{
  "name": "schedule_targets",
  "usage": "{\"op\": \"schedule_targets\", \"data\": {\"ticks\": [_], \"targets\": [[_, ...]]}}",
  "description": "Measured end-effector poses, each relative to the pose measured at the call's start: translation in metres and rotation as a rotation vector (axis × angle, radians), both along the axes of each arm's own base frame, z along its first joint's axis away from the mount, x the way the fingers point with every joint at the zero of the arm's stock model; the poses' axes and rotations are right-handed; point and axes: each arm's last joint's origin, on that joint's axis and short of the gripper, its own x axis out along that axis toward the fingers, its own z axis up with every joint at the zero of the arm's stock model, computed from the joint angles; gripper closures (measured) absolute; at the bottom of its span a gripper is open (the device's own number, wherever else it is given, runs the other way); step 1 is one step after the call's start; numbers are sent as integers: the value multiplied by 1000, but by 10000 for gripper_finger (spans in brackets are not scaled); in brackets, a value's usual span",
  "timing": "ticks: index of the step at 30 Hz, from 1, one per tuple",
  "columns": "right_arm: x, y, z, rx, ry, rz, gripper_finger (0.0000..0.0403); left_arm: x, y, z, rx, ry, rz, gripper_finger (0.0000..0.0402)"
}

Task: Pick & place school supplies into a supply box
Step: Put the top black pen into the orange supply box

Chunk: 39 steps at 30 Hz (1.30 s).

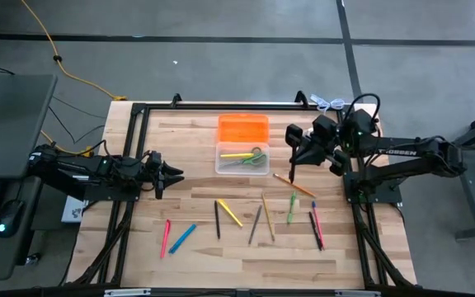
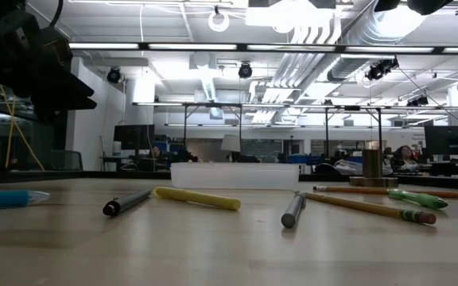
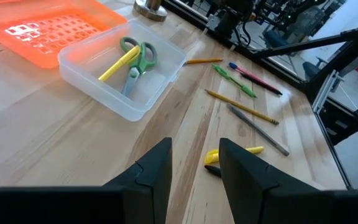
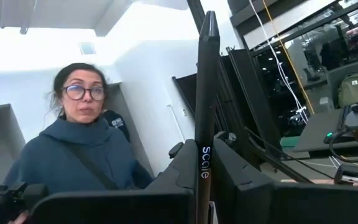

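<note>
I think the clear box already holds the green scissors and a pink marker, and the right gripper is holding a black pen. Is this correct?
Not quite. Beside the green scissors in the clear box lies a yellow marker, not a pink one; the left wrist view shows it. The rest stands: the right gripper is shut on a black pen.

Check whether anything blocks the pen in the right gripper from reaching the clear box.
Nothing visible does. The right gripper holds a black pen upright beside the clear box, which lies open-topped, holding only scissors and a yellow marker.
</note>
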Motion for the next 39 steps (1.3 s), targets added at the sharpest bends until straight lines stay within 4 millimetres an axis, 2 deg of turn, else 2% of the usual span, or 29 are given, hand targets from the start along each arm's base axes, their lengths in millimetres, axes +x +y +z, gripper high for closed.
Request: {"op": "schedule_targets", "data": {"ticks": [8, 17, 24, 32, 39], "targets": [[5, -4, -6, 77, 73, -110, 398, 0, 0, 0, -1, 0, 3, 240], [25, -16, -36, 164, 298, -380, 397, 0, 0, 0, -5, -1, 5, 241], [42, -23, -59, 176, 408, -475, 399, 0, 0, 0, -8, 0, 6, 241], [62, -29, -85, 98, 523, -551, 400, 0, 0, -1, -11, 4, 6, 240], [90, -38, -90, -52, 732, -587, 400, 0, 0, -1, -11, 6, 6, 240]]}}
